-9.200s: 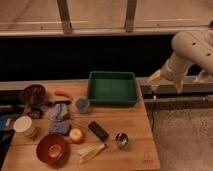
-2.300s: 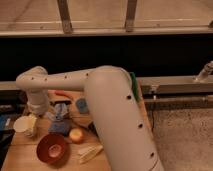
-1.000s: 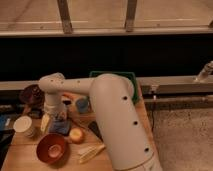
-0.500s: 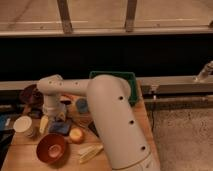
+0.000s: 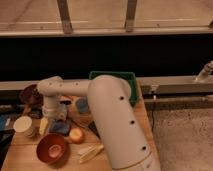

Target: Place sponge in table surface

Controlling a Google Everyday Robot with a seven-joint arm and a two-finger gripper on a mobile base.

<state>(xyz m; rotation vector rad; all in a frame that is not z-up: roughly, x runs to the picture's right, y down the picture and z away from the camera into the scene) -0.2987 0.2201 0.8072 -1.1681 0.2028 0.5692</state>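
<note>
The white arm [image 5: 115, 125] fills the middle of the view. It rises from the front edge, bends over the table surface [image 5: 144, 116] and reaches left to an elbow, where the wrist turns down at a tilt. It covers most of the middle of the table.

The wooden table surface shows at its right edge and front-left corner. At its back edge stands the green tray [image 5: 128, 81], mostly hidden behind the arm.

Near the front-left corner sits a red bowl [image 5: 51, 148]. A darker bowl [image 5: 30, 94] sits by the back-left corner. A pale round cup [image 5: 22, 125] stands near the left edge.

The gripper [image 5: 51, 116] hangs from the wrist in the left half of the table, pointing down, between the pale cup and a small blue cup [image 5: 81, 105]. It stands more than half open, but it is not possible to tell whether it has hold of anything.

The sponge [image 5: 60, 128] lies flat on the table surface just in front of the gripper, behind the red bowl. Whether the two touch cannot be told. An orange ball [image 5: 76, 135] sits just right of the sponge, and pale sticks [image 5: 90, 151] lie near the front edge.
</note>
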